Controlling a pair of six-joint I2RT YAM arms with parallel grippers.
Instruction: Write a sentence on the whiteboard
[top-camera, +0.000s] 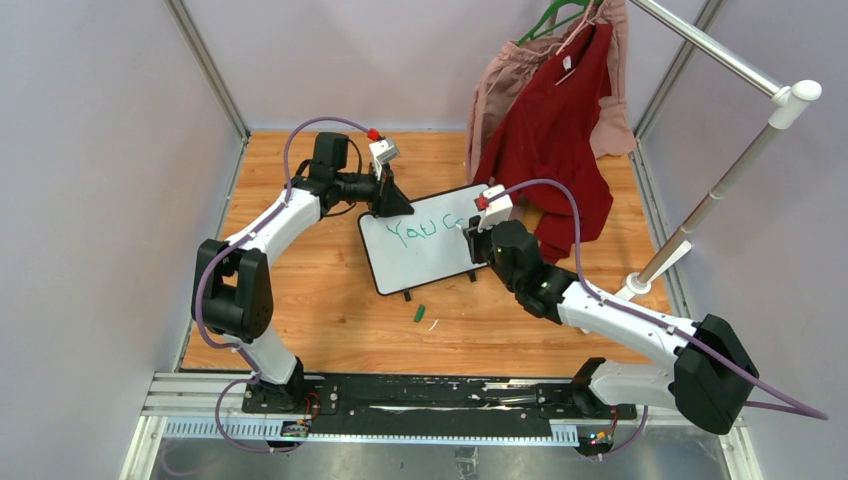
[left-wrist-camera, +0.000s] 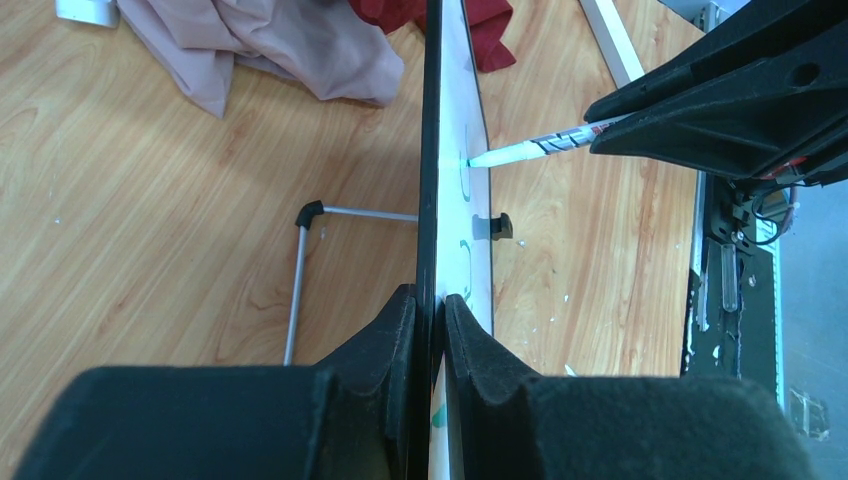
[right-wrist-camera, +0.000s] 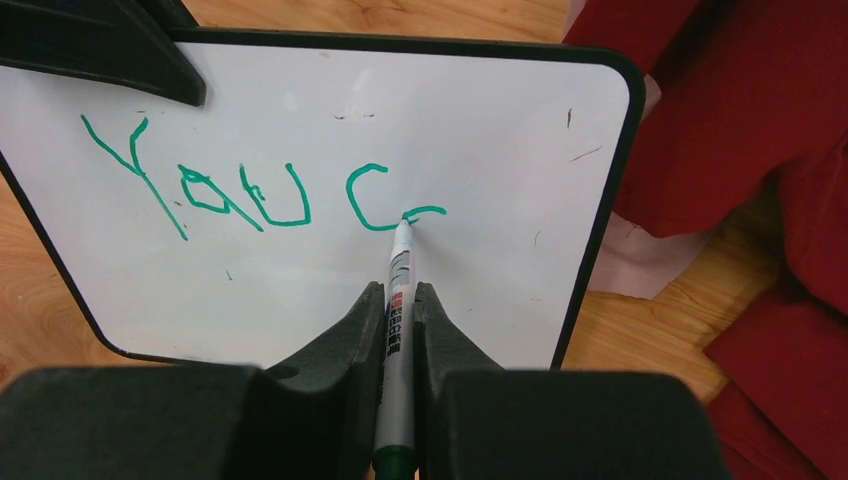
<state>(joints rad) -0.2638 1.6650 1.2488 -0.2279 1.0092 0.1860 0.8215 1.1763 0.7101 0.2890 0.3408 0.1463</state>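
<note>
Your right gripper (right-wrist-camera: 398, 292) is pinching the marker (right-wrist-camera: 402, 250), tip touching the whiteboard (right-wrist-camera: 480, 130) your left gripper (left-wrist-camera: 430, 298) is clamping; blank board is lying rightward.

Green handwriting (right-wrist-camera: 250, 190) on whiteboard (right-wrist-camera: 500, 110): I read "You", gap, "C", then short curved stroke ending at marker (right-wrist-camera: 399, 270) tip. One uneven line across upper half of board. Top view gives me same "You C", smaller. From my left wrist, board edge-on: green marks visible, not readable. Marker barrel: red label (right-wrist-camera: 396, 300), small dark print below it, too fine for me to read.
</note>
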